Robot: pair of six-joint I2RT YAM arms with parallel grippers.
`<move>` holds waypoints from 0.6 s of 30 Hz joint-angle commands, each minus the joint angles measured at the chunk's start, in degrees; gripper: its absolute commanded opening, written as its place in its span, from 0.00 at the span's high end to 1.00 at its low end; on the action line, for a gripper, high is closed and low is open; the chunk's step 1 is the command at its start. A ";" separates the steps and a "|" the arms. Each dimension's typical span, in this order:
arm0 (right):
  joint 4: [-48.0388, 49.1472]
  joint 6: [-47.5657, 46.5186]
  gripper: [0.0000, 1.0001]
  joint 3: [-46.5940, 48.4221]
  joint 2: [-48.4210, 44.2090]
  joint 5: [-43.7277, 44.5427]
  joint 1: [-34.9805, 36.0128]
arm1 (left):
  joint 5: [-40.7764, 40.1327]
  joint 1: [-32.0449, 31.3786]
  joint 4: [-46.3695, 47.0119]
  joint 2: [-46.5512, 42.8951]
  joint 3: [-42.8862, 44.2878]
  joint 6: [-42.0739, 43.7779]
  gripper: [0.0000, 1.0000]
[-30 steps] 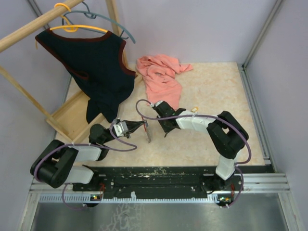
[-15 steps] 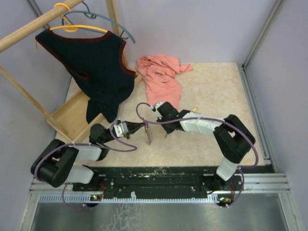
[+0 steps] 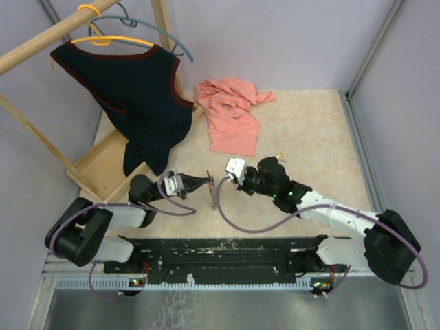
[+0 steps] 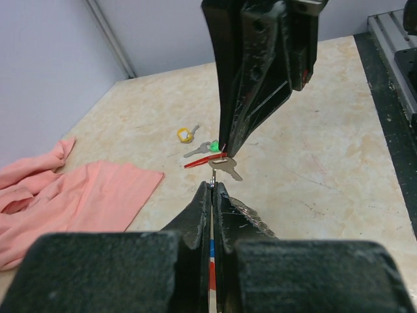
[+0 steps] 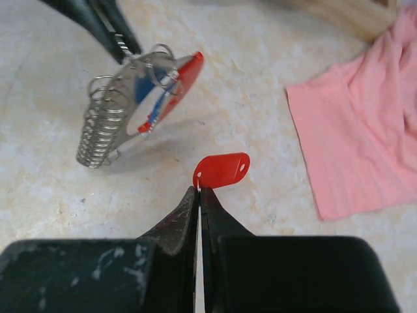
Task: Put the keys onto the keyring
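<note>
The left gripper (image 4: 213, 189) is pinched shut on a thin wire loop of the keyring (image 5: 140, 98), holding it up. Just beside the keyring, the right gripper (image 5: 199, 190) is clamped on the red key (image 5: 221, 171), nipping one corner of its plastic head. The key looks light, stiff and apt to twist in so small a grip, so the head is probably the best place to hold it, leaving its hole free. A green key (image 4: 214, 145) and a yellow key (image 4: 187, 134) lie beyond the keyring.

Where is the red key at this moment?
In the right wrist view, the red key is pinched in the tips of the right gripper. It is apart from the keyring, which the left gripper holds, and the pink cloth lies farther right.
</note>
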 commanded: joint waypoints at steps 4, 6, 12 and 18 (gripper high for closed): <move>16.08 -11.95 1.00 -4.77 -4.55 -16.18 0.48 | 4.33 0.01 3.21 1.84 1.82 -2.55 1.00; 15.70 -13.21 1.00 -4.33 -4.07 -17.45 0.53 | 5.49 0.02 4.09 2.48 1.86 -3.02 1.00; 15.23 -15.47 1.00 -3.36 -3.39 -21.55 0.47 | 7.28 -0.02 6.07 3.13 1.78 -3.84 1.00; -13.17 -9.48 1.00 12.45 4.49 -7.49 -0.22 | 5.88 0.02 3.38 1.19 1.51 -2.19 1.00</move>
